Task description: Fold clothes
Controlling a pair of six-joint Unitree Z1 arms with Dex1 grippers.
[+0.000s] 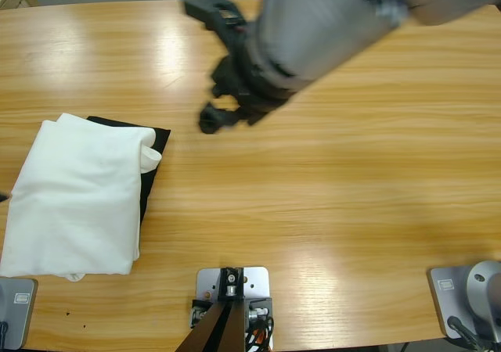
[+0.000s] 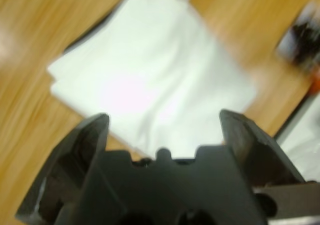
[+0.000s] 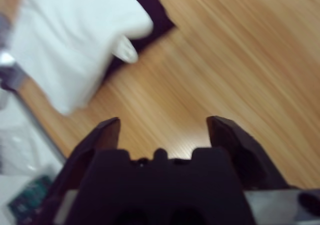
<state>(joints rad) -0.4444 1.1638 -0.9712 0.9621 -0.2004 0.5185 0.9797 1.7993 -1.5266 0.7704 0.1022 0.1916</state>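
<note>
Neatly folded soft white T-shirt [image 1: 74, 199] atop black garment [image 1: 155, 137], glossy wooden table [image 1: 329, 195].

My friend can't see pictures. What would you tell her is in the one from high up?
A folded white T-shirt lies on top of a black garment at the left of a long wooden table. A silver-grey arm reaches down from the top right, and its black gripper hangs over bare wood right of the clothes, holding nothing.

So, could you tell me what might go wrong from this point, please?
The folded white T-shirt covers most of the black garment, so a grab could lift both together. One white flap sticks out loose and could unfold. The left gripper hangs open above the shirt; a low pass could drag it.
</note>
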